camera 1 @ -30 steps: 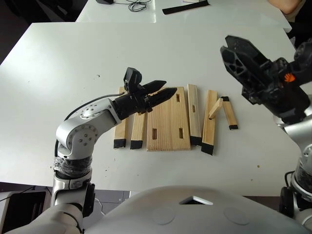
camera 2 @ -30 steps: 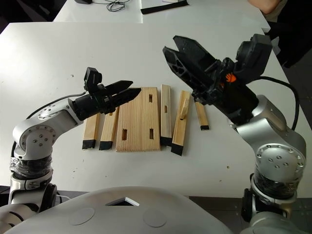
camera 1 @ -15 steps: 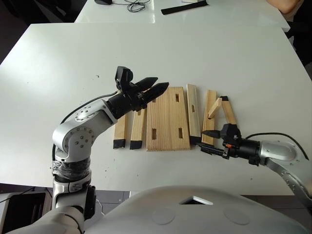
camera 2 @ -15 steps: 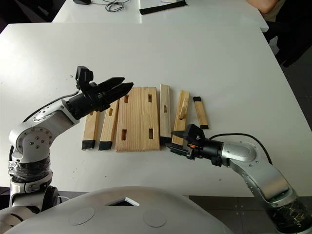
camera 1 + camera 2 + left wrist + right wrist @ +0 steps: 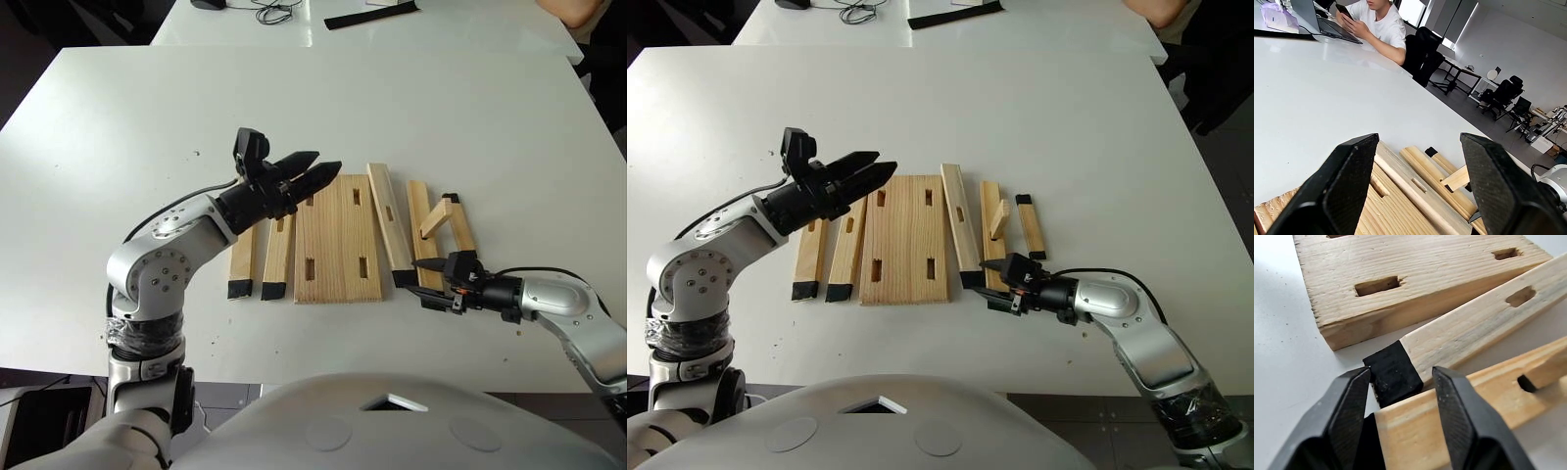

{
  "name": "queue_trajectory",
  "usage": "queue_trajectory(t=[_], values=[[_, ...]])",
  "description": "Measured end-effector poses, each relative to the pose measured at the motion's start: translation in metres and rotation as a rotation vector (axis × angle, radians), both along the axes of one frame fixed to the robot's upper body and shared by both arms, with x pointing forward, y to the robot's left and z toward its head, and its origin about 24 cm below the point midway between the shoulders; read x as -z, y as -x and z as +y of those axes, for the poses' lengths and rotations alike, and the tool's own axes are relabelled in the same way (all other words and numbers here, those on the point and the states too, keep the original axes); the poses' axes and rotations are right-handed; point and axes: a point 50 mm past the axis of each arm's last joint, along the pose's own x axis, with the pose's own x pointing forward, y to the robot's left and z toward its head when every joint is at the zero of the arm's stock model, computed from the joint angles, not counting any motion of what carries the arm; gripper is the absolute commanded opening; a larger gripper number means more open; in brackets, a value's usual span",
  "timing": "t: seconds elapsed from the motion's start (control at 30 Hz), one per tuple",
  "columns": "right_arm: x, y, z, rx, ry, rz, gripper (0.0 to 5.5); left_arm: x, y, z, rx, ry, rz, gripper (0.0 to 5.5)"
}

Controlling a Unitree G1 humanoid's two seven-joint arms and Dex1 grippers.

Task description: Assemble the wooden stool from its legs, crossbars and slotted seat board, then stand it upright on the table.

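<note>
White counter, office beyond. Now low, right hand open astride leg ends; leg just ahead knocked askew. Over board, left hand open, hovering. Assembly already started.

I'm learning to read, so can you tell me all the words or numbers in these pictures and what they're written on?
None can be read: the seat board, the legs and the table carry no letters, numbers or signs.
The legs' dark ends are plain black caps, not labels.
Anything in the room behind is too small to read.
</note>
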Motion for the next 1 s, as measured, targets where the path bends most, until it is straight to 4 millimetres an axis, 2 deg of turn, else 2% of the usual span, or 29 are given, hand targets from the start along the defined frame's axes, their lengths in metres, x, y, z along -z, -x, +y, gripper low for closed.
queue_trajectory(t=[0.3,0.47,0.67,0.8,0.87,1.0], values=[[-0.003,0.006,-0.013,-0.055,0.041,0.048,2.33,0.005,0.004,0.001,-0.005,-0.001,0.018,3.09],[-0.007,-0.001,-0.027,-0.036,0.09,0.026,2.33,0.008,0.009,0.0,-0.016,0.005,0.03,3.09],[-0.015,0.001,-0.044,0.053,0.122,0.016,2.47,0.01,0.013,0.001,-0.042,0.006,0.032,3.09],[-0.035,0.006,-0.043,0.139,0.061,-0.022,2.97,0.009,0.015,0.002,-0.065,0.008,0.021,3.09],[-0.045,0.007,-0.044,0.221,0.023,-0.052,3.0,0.009,0.017,0.004,-0.084,0.008,0.021,3.09],[-0.049,0.014,-0.043,0.332,-0.029,-0.03,3.0,0.011,0.023,0.008,-0.128,0.005,0.024,3.09]])
